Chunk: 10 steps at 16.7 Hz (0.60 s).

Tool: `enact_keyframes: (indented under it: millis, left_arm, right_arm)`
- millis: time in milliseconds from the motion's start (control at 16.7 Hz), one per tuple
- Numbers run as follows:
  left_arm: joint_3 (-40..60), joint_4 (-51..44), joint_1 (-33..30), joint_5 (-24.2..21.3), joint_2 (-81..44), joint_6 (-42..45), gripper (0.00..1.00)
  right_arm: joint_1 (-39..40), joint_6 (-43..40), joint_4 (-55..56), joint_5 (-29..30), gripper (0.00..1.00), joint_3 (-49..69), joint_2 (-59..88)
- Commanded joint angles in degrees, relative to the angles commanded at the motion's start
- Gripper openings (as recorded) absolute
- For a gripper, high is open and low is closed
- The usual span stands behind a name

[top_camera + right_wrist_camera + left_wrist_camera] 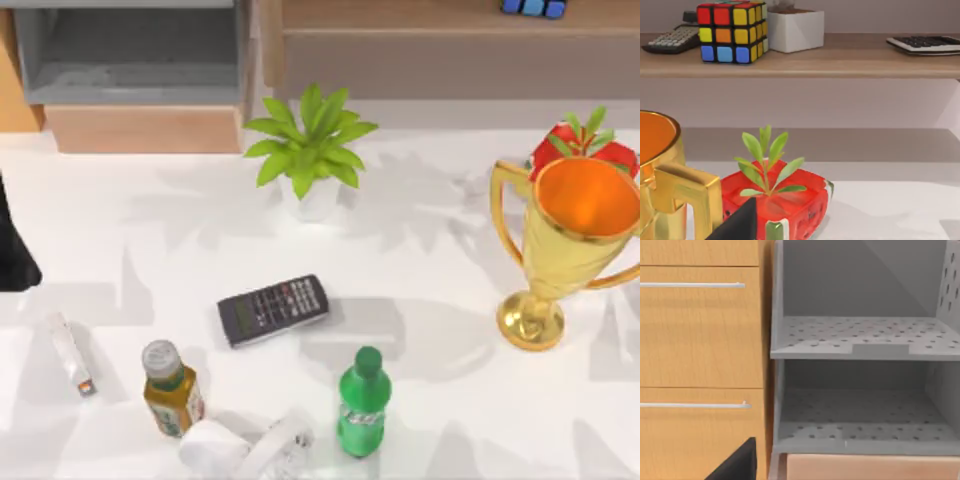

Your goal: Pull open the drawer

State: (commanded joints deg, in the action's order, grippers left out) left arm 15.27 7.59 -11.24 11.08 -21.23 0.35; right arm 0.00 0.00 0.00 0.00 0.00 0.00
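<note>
Orange-brown wooden drawer fronts with thin white handles face the left wrist view, one in the middle (700, 335) and one below it (695, 440). Both sit flush and shut, and I cannot tell which is the drawer named. In the top view the same orange-brown cabinet (15, 90) stands at the table's far left. My left arm (12, 250) shows as a dark shape at the left edge, in front of that cabinet. A dark part of my left gripper (740, 465) points at the lower front, short of it. A dark part of my right gripper (740, 222) hangs near the trophy.
A grey shelf unit (865, 340) with a tan wood front (145, 128) adjoins the cabinet. On the table are a potted plant (308, 150), calculator (273, 309), green bottle (362, 405), tea bottle (170, 390), gold trophy (565, 245) and red pot (777, 205). A cube (730, 32) sits on the back shelf.
</note>
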Motion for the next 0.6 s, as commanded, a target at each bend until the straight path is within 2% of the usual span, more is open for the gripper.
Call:
enact_keyframes:
  millis: [360, 600]
  left_arm:
    - [15.3, 7.6, -11.3, 11.1, -24.2, 0.4, 1.0]
    - [20.7, 10.3, -15.2, 15.0, -32.3, 0.5, 1.0]
  right_arm:
    - [0.0, 0.0, 0.0, 0.0, 1.0, 0.0, 0.0]
    - [0.0, 0.0, 0.0, 0.0, 1.0, 0.0, 0.0]
